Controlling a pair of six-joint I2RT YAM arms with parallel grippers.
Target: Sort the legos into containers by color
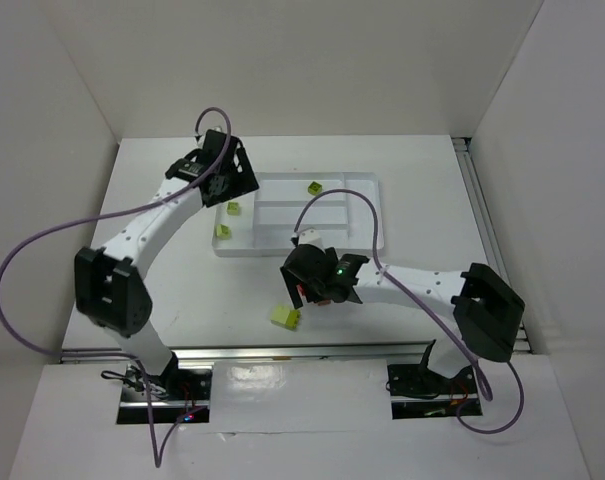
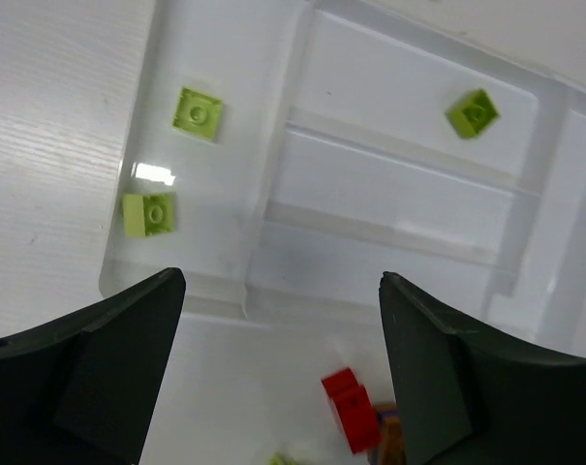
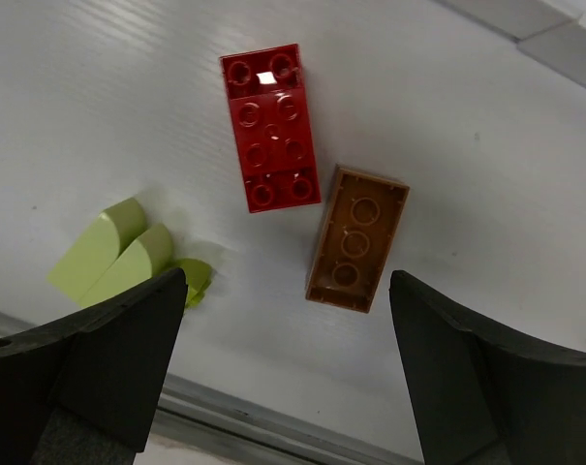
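**Top view.** The left gripper (image 1: 225, 178) hangs over the left end of the white tray (image 1: 367, 215), and its jaws are hidden beneath the wrist here. The tray's left end compartment holds the farther lime brick (image 1: 233, 208) and the nearer lime brick (image 1: 223, 231), which lie apart. A deeper-green brick (image 1: 314, 187) lies in a far middle compartment. On the table (image 1: 422, 180), in front of the tray, sits the pale yellow-green brick (image 1: 286, 317), with the right gripper (image 1: 304, 292) just beside it.

**Left wrist view.** The left gripper's fingers (image 2: 89, 378) are wide apart above the tray's near rim, with nothing between them. Both lime bricks lie hollow underside up. Outside the rim, on the table, are the red brick (image 2: 349, 407) and the brown-orange brick (image 2: 391, 444), the latter partly hidden by a finger.

**Right wrist view.** The right gripper's fingers (image 3: 486, 378) are spread wide and hold nothing. Beyond them the red brick and the brown-orange brick lie just beside each other on the table, the brown-orange one with its hollow underside up. The pale yellow-green brick lies to the left, partly behind a finger.
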